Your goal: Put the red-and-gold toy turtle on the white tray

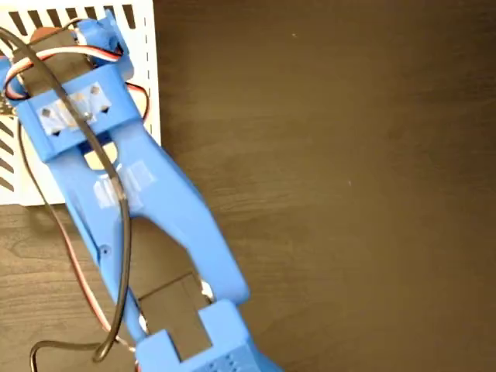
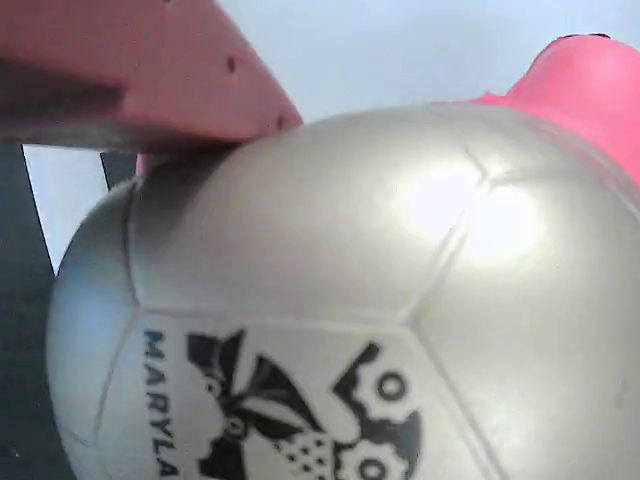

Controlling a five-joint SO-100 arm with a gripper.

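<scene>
Gold shell fills the wrist view: the red-and-gold toy turtle sits right against my camera, its domed plates glinting, black print low on the shell, a red limb at the upper right. One red finger of my pincer presses on the shell's upper left; the opposing finger is out of frame, so I judge the pincer closed on the turtle but cannot confirm it from both sides. Pale blue-white background behind the shell is probably the white tray, though whether the turtle touches it or hangs above it I cannot tell. The fixed view shows what the wrist camera cannot: my blue arm reaches from the bottom edge across the dark wooden surface to the tray at the upper left corner, with the wrist over the slotted tray, inside its right edge. That view hides the turtle and the pincer tips entirely under the arm. The step in hand appears to be placement. Done well, it means lowering until the soft toy rests flat, well inside the tray's edge, then opening gently so the squishy body does not spring or roll.
</scene>
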